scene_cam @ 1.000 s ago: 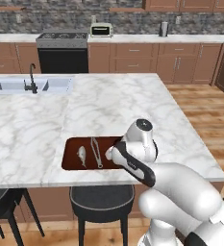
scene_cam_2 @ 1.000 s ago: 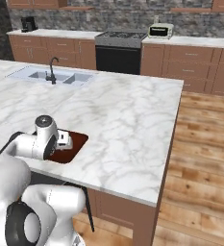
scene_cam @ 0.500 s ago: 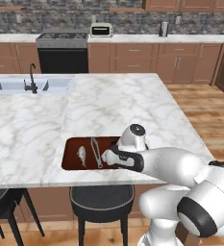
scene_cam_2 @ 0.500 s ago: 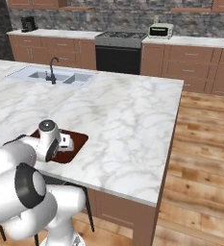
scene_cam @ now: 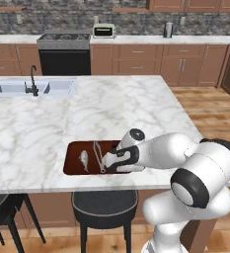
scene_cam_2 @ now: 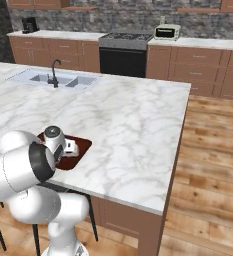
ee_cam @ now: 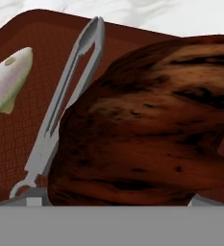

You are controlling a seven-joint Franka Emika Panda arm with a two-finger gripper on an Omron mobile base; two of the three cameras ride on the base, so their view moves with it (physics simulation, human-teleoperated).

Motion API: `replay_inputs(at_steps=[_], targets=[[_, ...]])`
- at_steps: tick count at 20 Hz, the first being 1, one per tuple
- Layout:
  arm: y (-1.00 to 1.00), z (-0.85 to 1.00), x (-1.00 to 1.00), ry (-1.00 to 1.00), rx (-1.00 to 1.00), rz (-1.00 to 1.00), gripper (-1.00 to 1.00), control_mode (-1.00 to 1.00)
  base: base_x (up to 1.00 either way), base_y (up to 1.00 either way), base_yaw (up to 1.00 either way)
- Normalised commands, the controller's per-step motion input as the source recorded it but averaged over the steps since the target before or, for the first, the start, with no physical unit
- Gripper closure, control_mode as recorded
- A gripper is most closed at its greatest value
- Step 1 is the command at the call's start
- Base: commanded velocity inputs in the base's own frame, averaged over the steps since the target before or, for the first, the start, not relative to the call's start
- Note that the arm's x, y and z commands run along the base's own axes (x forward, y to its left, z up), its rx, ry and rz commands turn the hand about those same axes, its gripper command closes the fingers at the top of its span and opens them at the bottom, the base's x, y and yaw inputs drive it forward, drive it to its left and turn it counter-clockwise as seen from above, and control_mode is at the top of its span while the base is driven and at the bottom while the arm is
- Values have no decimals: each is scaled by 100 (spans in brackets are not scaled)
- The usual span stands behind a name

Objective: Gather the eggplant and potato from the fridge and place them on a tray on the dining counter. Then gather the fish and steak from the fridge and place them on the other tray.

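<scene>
Hovering low over the other tray (scene_cam: 73,163) at the near edge of the dining counter (scene_cam: 136,108), the gripper (scene_cam: 108,160) is standing with fingers wide around the steak (ee_cam: 147,125), which is lying in the tray's right half. The fish (scene_cam: 84,158) is lying toward its left end, tongs (ee_cam: 65,96) between. Steak likely soft, floppy, slick; best taken across the thick middle.

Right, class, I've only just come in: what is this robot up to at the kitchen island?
The white arm's pincer hangs low over the dark red tray on the marble dining counter, jaws wide around the steak. The fish and metal tongs lie in that tray.
</scene>
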Motion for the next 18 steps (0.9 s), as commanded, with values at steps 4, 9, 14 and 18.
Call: replay_inputs(at_steps=[4, 9, 14, 18], targets=[[3, 0, 28, 0, 0, 0, -100, -100, 0, 0, 0], [0, 0, 11, 0, 0, 0, -100, -100, 0, 0, 0], [0, 3, -3, 0, 0, -1, -100, -100, 0, 0, 0], [0, 52, -83, -3, 0, -2, -100, -100, 0, 0, 0]])
